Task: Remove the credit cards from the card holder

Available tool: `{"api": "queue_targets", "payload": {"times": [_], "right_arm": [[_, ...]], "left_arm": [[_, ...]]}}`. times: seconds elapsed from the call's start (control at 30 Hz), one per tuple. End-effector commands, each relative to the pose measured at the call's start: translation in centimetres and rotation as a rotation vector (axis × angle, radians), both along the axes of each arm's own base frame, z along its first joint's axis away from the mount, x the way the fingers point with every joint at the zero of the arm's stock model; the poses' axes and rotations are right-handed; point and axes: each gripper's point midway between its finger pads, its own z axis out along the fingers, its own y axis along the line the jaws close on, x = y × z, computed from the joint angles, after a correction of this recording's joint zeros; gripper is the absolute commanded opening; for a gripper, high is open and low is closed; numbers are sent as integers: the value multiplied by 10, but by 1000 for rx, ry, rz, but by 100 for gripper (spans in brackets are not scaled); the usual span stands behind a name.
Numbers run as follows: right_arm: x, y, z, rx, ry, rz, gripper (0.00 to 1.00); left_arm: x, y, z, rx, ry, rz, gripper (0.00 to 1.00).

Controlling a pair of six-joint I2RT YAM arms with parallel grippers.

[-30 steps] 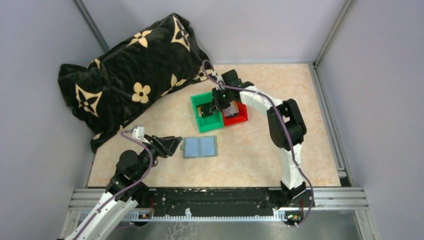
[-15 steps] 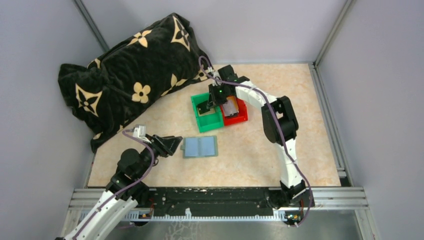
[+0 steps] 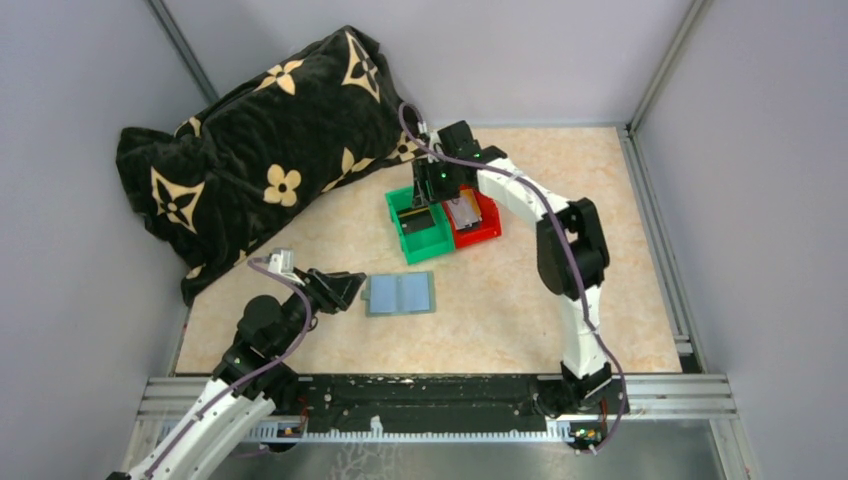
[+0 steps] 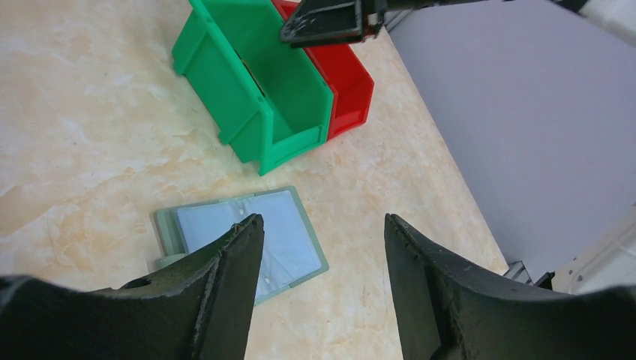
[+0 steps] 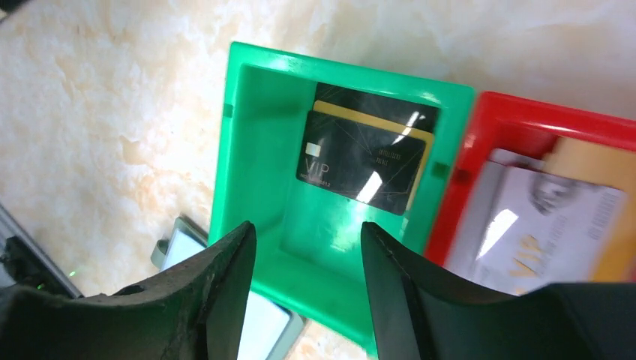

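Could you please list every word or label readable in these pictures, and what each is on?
"VIP": on the black gold-edged plastic card lying in the green plastic bin.
Its smaller print: too blurred to read.
Gold letters on the silver card in the red plastic bin: partly hidden, unreadable.

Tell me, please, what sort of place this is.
Probably a robotics lab cell: grey wall panels on metal framing, left arm and right arm bolted to a rail, green bin and red bin staged.
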Motion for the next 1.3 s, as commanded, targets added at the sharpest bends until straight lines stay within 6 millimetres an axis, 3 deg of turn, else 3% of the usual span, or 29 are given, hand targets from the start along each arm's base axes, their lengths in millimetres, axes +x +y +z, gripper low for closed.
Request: {"api": "queue_targets", "payload": {"times": [0.0,0.1,0.23,0.4,0.5,0.57,0.63,0.73,0.8,1.03,1.27], "right_arm": [[5,-16,128,36,-343,-75,55],[-18,-22,148,-5,-418,-78,55],[-68,-12,145,-29,-439,-39,55],[-130,-2,88,13,-331,-5,49],[-157,5,51,-27,-268,3,48],[-172,15,35,-60,-256,15,52],[-186,29,24,-84,-236,25,63],[-189,47,8,-151,-226,3,83],[-186,59,-1,-188,-227,-14,89],[-181,97,-38,-208,-176,-32,89],[-182,102,-69,-246,-130,-50,86]], "left_arm": [[2,1,11,19,-45,1,67],[2,-1,10,25,-45,-8,67],[4,-2,4,31,-21,-5,67],[6,-19,-22,102,100,-79,58],[7,-22,-32,131,212,-80,47],[12,-14,-30,126,218,-20,46],[15,0,-22,126,211,56,47],[11,28,-14,149,245,183,52],[5,43,-3,136,234,232,55],[-18,73,10,73,216,318,55],[-19,78,19,66,190,333,55]]}}
